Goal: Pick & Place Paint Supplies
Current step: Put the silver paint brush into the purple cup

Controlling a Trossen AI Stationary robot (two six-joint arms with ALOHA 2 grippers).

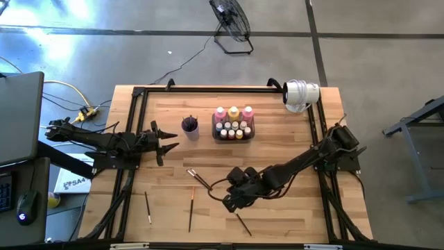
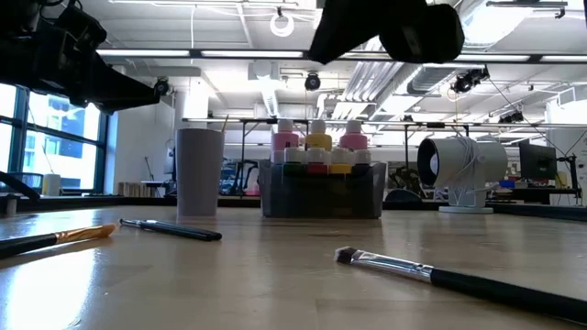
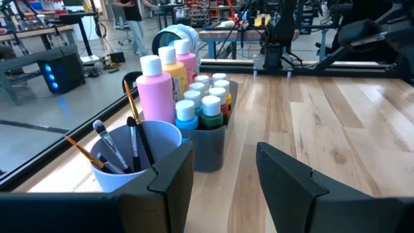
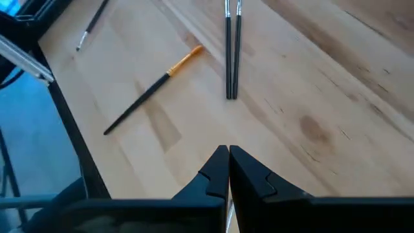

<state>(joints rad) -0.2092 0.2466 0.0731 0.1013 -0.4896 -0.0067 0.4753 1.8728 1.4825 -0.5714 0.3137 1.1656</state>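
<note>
High looks straight down on tabletop (image 1: 277, 149); low sits level at its surface; both share tray (image 1: 233, 135).

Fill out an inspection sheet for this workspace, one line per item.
Surface: wooden table, black frame rails along its edges.
Job's things: paint bottles stand in the dark tray; brushes stand in the purple cup; loose paintbrushes lie scattered on the near part of the table, two of them side by side.
Clutter: white cylindrical device at the far right corner.
Grippers: left hand open, empty, beside the cup; right hand shut, empty, above the loose brushes.
Cables: yellow and dark leads off the table's left; a cord runs to the floor fan.
Surroundings: concrete floor; workshop benches, with a person in the background.
</note>
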